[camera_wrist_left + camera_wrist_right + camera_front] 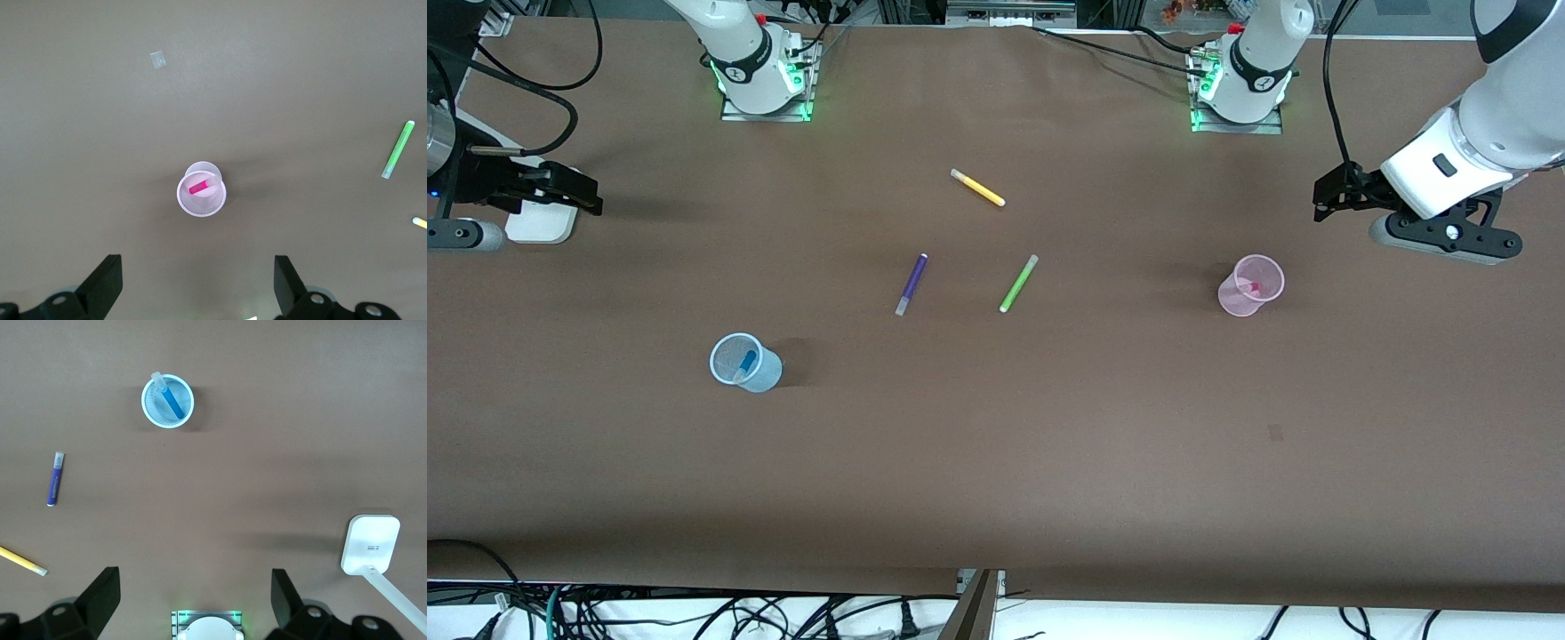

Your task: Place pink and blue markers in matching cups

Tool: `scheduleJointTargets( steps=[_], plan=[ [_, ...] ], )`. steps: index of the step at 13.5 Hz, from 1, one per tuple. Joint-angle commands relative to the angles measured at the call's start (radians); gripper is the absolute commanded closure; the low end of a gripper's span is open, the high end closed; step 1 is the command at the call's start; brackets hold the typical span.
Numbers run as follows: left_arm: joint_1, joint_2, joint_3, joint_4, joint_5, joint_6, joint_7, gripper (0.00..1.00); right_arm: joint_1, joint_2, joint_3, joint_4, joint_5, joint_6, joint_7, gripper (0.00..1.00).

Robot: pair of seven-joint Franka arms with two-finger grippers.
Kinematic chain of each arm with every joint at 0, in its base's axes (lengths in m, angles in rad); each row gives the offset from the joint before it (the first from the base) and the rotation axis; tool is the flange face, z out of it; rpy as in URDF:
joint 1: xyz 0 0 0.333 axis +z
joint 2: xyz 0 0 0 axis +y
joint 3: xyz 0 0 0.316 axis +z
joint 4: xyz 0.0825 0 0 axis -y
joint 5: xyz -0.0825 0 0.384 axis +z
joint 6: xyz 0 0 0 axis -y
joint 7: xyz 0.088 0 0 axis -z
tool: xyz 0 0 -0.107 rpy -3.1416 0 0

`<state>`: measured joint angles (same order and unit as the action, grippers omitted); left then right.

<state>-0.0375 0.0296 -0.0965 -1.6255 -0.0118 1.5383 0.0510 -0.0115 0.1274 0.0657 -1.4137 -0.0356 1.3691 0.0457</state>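
Observation:
The pale blue cup (765, 373) stands toward the right arm's end of the table with the blue marker (747, 362) leaning inside it. Both show in the right wrist view, cup (155, 412) and marker (173, 399). The pale pink cup (1234, 302) stands toward the left arm's end with the pink marker (1254, 288) inside it. Both show in the left wrist view, cup (200, 209) and marker (199, 187). My left gripper (1329, 197) is open and empty, up in the air beside the pink cup. My right gripper (578, 191) is open and empty at the right arm's end.
A purple marker (911, 284), a green marker (1018, 283) and a yellow marker (978, 188) lie on the brown table between the cups. A white device (541, 222) sits under the right gripper. The arm bases (760, 76) stand along the table's farthest edge.

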Motion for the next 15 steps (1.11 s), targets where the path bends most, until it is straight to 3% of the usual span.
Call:
scheduleJointTargets(
  steps=[1, 15],
  plan=[
    [0.004, 0.009, -0.003, 0.015, 0.013, -0.001, 0.024, 0.0, -0.007, 0.0, 0.003, 0.004, -0.001, 0.005, -0.003, 0.0],
    [0.004, 0.012, -0.003, 0.015, 0.013, -0.001, 0.013, 0.0, -0.007, 0.0, 0.003, 0.004, 0.0, 0.005, -0.003, 0.0]
  ],
)
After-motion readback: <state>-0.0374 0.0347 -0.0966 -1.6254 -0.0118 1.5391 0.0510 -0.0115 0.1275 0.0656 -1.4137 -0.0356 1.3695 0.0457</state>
